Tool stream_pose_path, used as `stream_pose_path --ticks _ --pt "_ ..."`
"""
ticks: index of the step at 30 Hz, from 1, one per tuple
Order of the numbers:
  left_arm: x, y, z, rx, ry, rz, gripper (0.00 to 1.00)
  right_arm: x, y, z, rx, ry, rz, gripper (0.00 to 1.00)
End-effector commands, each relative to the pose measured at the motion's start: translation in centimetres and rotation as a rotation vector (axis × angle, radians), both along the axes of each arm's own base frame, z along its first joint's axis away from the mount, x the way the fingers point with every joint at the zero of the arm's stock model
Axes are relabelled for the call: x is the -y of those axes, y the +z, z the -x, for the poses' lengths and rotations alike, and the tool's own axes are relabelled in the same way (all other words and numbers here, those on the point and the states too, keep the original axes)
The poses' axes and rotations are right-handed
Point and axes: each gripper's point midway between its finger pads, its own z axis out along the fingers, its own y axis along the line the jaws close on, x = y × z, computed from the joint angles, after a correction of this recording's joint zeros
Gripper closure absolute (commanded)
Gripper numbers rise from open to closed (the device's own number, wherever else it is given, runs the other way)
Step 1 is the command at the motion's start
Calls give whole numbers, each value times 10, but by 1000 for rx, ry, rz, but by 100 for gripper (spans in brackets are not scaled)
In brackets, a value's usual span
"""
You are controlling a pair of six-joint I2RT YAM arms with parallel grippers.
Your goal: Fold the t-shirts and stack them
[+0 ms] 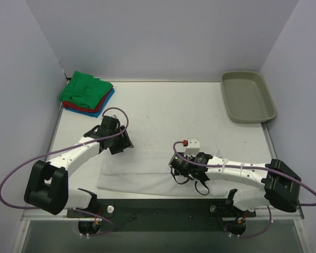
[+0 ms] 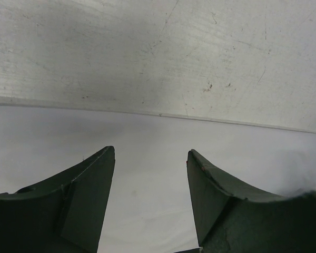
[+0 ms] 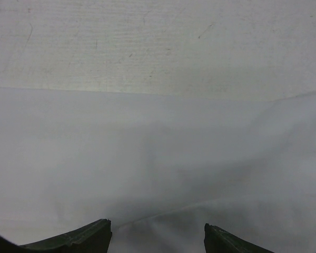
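The white t-shirt (image 1: 142, 174) lies flat on the table (image 1: 168, 110), along the near edge, between the two arms. It is folded into a long strip that runs left to right.

The left gripper (image 1: 118, 142) is at the far edge of the white shirt, close to its left end. In the left wrist view its two dark fingers (image 2: 89, 184) are spread apart with nothing between them. White cloth (image 2: 52, 132) lies under them, and the bare, scratched table (image 2: 147, 52) shows past the cloth edge.

The right gripper (image 1: 181, 169) is over the right part of the white shirt. Its fingers (image 3: 84, 237) are spread apart too and hold nothing. The cloth (image 3: 147, 158) below them has a soft fold line. I cannot tell if either gripper touches the cloth.

In the far left corner of the table sits a pile of folded shirts. The green shirt (image 1: 87, 87) is on top, the red shirt (image 1: 75, 107) peeks out under it, and the blue shirt (image 1: 98, 112) is at the bottom.

A grey-beige tray (image 1: 247, 97) sits in the far right corner. A purple cable (image 1: 21, 168) loops out from the left arm.
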Motion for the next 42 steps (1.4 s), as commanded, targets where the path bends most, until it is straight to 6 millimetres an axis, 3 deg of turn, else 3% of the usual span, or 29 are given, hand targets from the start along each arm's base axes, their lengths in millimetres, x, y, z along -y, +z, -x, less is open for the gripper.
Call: stream_pose_path --ticks 1,12,23,30,34,39,42 --pt "9 5 -9 40 -21 23 34 -9 2 11 6 10 8 30" --pt "14 0 -7 28 -32 23 34 -32 10 34 30 77 38 30" --pt "13 -4 -3 22 -32 16 34 -24 -25 47 -24 51 95 30" --pt "13 -2 -3 26 -31 16 34 -31 -33 47 -37 65 92 29" --pt "11 -3 -3 26 -33 9 34 -36 -7 39 14 85 59 29" --pt "12 -3 -2 22 -33 10 34 -43 51 30 85 109 45 27" --pt "13 -1 -4 29 -34 14 34 -36 77 24 135 96 28 26"
